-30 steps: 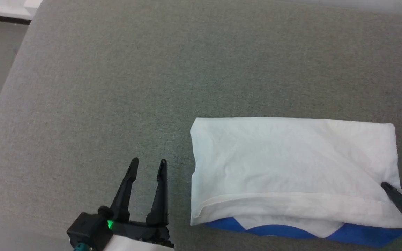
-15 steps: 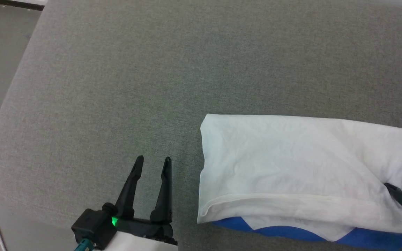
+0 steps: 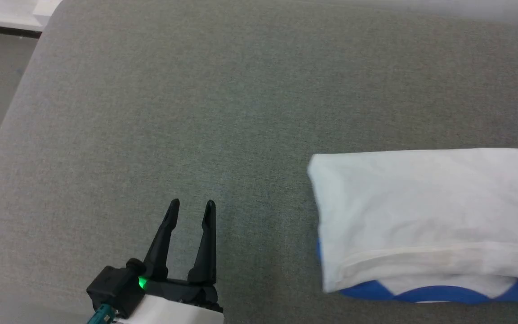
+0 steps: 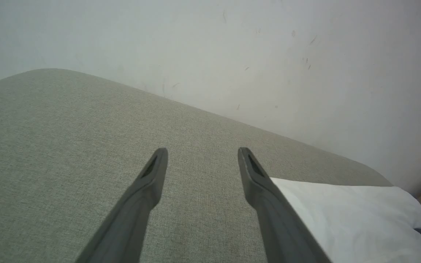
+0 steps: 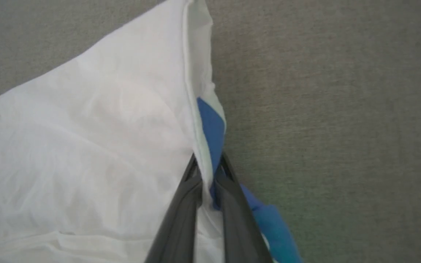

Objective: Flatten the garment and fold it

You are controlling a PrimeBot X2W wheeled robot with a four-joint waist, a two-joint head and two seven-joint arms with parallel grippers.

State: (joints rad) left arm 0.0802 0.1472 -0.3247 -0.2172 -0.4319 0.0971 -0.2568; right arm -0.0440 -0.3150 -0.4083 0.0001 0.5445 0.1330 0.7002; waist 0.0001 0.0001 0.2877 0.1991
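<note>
Grey woven surface point(image 3: 151, 112) across the whole workspace, pale scuffed wall point(image 4: 232, 54) beyond its far edge. On it, toward the right side, the garment point(image 3: 421, 202): already folded into a long white band, blue trim peeking out along the near edge, right end running out of the head view. Pinched at that right end by the right gripper point(image 5: 209, 160), fingers nearly together on a bunched edge of white and blue cloth, drawn up into a ridge. Off to the left, well apart from the cloth, the left gripper point(image 3: 192, 204), spread wide, holding nothing, poised over bare surface. Looks like the middle of the folding stage, flattening done, with a crosswise fold of the band probably in hand. Calls next for carrying the pinched end up and over toward the left end, keeping the layers together, then laying it down square with the near and far edges. Risks dragging the whole band sideways instead of folding it, with no hold on the left end; worth bringing the free gripper over to press that end down.
</note>
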